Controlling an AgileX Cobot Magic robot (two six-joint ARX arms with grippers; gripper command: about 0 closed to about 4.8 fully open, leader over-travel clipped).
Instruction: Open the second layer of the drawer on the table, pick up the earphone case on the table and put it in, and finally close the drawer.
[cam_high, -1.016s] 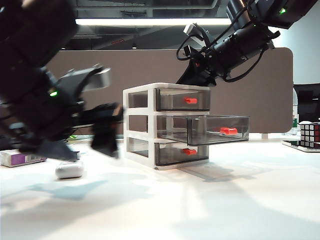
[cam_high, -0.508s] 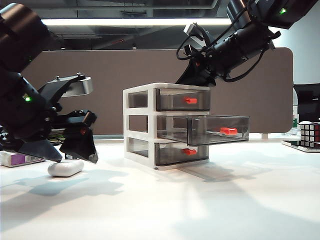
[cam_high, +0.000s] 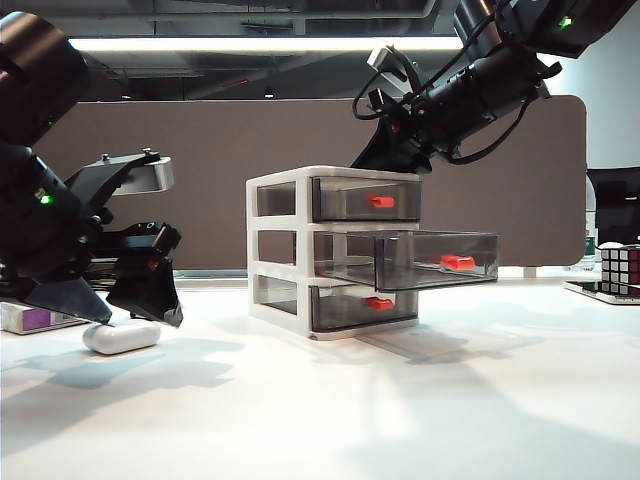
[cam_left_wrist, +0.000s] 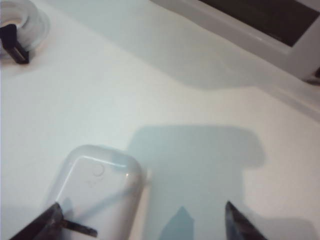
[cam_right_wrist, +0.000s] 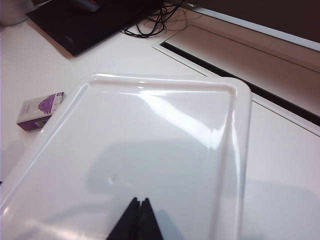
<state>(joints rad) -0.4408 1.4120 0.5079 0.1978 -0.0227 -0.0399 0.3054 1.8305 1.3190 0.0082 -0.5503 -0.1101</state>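
**One small, slick case to pinch across its flanks**

We see the earphone case lying on the table under our left gripper, jaws wide; we judge it light, rigid, glossy, so we grip its long sides; farther off, the second layer stands open; the right gripper, pressed shut, rests atop the drawer.

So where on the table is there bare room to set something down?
The table is bare in front of the drawer. Crowded on the left: open left gripper over the earphone case. Shut right gripper rests on the drawer's top.
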